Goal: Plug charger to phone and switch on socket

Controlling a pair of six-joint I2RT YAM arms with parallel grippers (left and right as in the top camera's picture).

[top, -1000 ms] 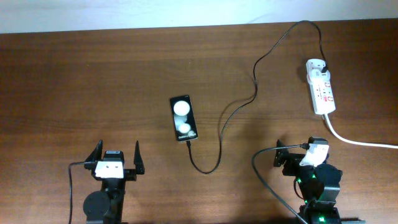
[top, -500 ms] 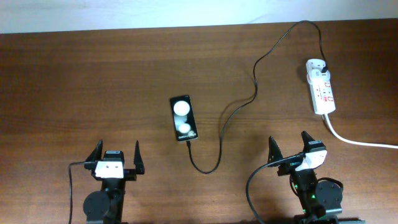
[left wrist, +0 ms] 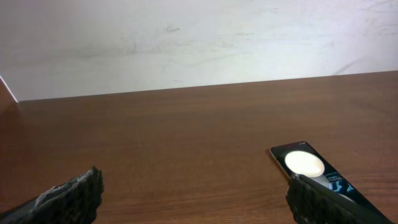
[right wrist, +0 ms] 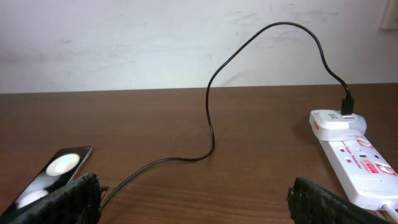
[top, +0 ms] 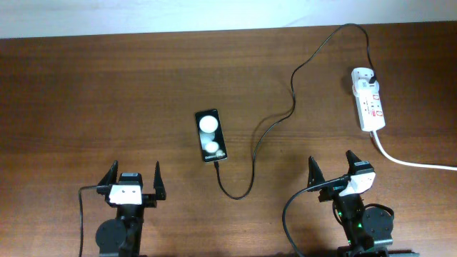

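The right gripper (top: pixel 330 158) has returned to rest, jaws released like the left gripper (top: pixel 136 164). On the bench (top: pixel 107 86) the charger (top: pixel 293 86) touches the phone (top: pixel 211 135), plug in the socket (top: pixel 370 103): work seems finished.

Dark wood table (top: pixel 107 93) w/ plain white wall (left wrist: pixel 186 37) behind.

Charger (top: pixel 292 87) from phone (top: pixel 211 135) to socket (top: pixel 369 100)

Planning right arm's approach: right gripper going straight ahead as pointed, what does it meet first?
Probably the charger cable, which crosses mid wrist view ahead of the right gripper; socket lies right, phone left. Height is unclear, so it could pass over it.
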